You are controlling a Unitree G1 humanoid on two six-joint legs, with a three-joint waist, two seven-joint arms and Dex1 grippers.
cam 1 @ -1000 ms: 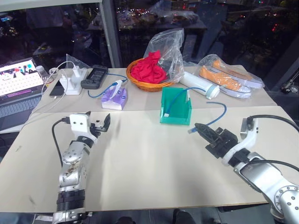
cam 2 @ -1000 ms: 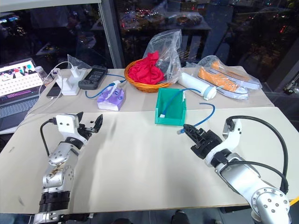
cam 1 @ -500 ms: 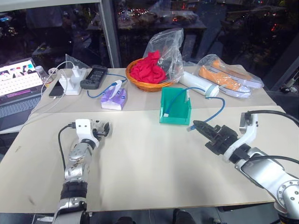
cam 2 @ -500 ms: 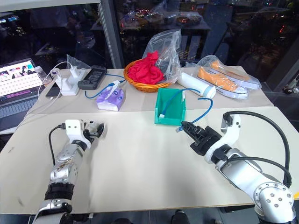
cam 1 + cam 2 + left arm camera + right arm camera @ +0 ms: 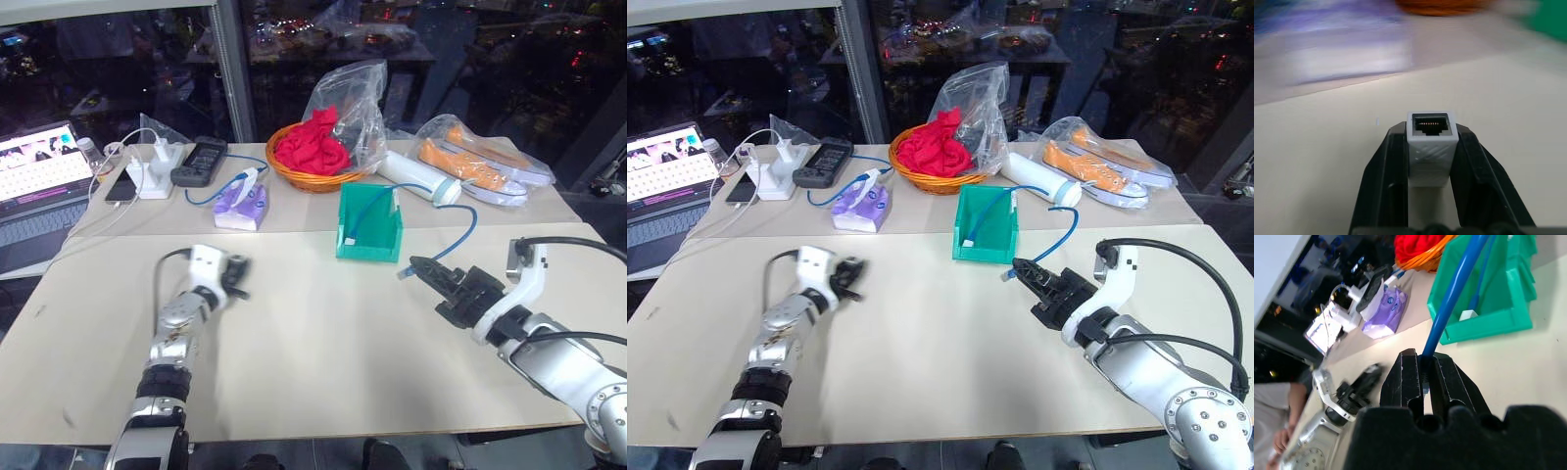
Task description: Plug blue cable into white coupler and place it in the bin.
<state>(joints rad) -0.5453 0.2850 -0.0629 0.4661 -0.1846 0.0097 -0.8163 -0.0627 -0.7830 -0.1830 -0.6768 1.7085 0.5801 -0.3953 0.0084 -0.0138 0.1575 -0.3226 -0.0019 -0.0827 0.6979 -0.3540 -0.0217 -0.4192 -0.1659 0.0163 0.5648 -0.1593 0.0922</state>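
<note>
L gripper point(image 5: 1431, 147) is seen clamped on the white coupler point(image 5: 1431, 142), fingers pressed to both sides, dark socket facing away from the wrist, above the bare table point(image 5: 323, 343). R gripper point(image 5: 1422, 374) is closed tight on the blue cable point(image 5: 1452, 296), w/ the clear plug end poking just past the fingertips toward the L gripper, the two well apart. From the R gripper the cable curves up to the right of the bin point(image 5: 368, 223), just ahead of it
</note>
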